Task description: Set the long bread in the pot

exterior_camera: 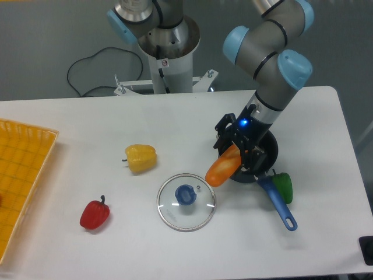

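The long bread (222, 168) is an orange-tan glossy loaf, tilted, its lower end sticking out to the left past the pot's rim. My gripper (235, 153) is open at its upper part, right above the left side of the pot (269, 150). The pot is a dark round saucepan, mostly hidden under the gripper and wrist, with its blue handle (280, 205) pointing toward the front right.
A glass lid with a blue knob (186, 202) lies just left of the pot. A yellow bell pepper (141, 158), a red pepper (94, 214) and a green pepper (284, 186) lie on the white table. An orange basket (23, 181) stands at the left edge.
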Robot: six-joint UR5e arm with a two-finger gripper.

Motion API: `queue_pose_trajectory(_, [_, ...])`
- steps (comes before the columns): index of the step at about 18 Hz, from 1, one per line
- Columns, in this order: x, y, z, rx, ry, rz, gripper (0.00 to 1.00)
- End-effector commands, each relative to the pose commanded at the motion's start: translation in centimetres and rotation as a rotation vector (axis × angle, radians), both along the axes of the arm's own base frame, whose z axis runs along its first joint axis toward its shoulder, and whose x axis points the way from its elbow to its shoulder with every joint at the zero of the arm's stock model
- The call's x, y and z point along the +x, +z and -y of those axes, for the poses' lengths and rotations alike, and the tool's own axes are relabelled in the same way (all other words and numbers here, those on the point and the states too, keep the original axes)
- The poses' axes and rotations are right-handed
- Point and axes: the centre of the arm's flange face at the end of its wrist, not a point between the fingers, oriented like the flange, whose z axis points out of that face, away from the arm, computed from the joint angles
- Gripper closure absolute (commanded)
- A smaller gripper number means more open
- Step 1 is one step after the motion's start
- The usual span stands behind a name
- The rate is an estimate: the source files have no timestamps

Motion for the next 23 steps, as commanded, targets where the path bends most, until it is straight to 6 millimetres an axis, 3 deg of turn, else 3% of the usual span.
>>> queue_pose_trajectory(12, [1.4,3.0,-0.9,-0.001,0.025,-0.024,0.00])
queue_pose_trajectory(15, [1.4,3.7,-0.3,-0.088,0.021,-0.084,0.00])
queue_pose_trajectory(18, [2.3,4.9,-2.1,-0.153,-0.025,-0.147,0.00])
queue_pose_trajectory(23, [3.2,6.3,-2.4,-0.228,-0.047,-0.222,0.00])
